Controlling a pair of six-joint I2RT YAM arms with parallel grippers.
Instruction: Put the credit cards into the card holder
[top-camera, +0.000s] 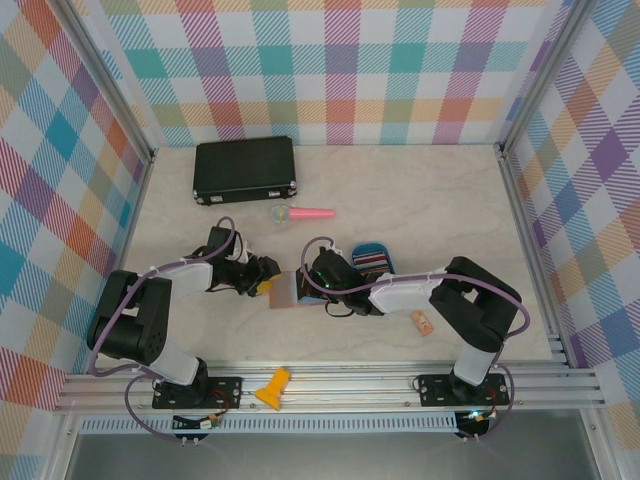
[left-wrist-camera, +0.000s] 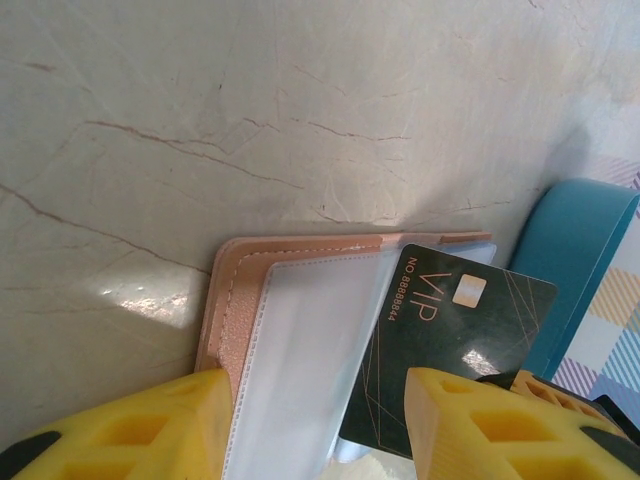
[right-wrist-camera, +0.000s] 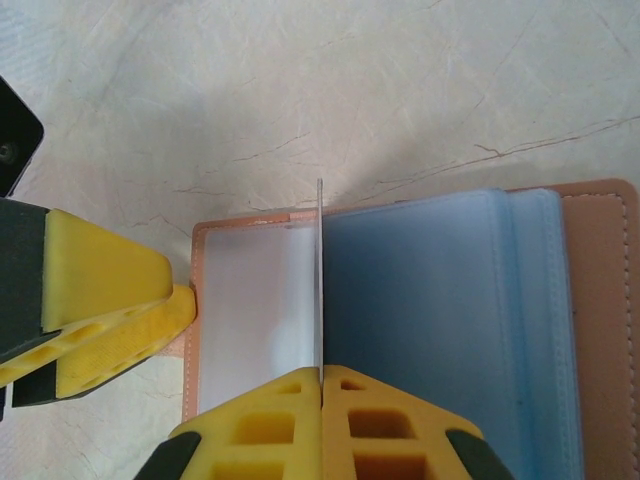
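The card holder (top-camera: 285, 292) is seen lying open on the table (top-camera: 430, 200), in front of the two arms and between their wrists. The right gripper (right-wrist-camera: 320, 372) is found directly over it, with its fingers pressed together on a black card (left-wrist-camera: 450, 340). In the right wrist view this card is seen edge-on as a thin line. The card is held upright over the open holder, at the divide between a clear sleeve on the left and bluish sleeves on the right. Its far end reaches to about the holder's far leather border.

The left gripper (left-wrist-camera: 315, 385) is placed at the holder's opposite side, its fingers held well apart. One finger (left-wrist-camera: 150, 430) is set against the pinkish leather edge. The clear sleeve and the lower part of the black card are seen between the two fingers. No clamping on either can be made out.

A blue tray (left-wrist-camera: 585, 260) is seen just beyond the holder on the right arm's side, with further cards (top-camera: 368, 263) stacked in it. A black case (top-camera: 245, 168) and a pink stick-like object (top-camera: 313, 213) are found farther back, well apart from the holder. A small tan piece (top-camera: 422, 322) lies near the right arm. A yellow-orange piece (top-camera: 272, 388) rests on the front rail.
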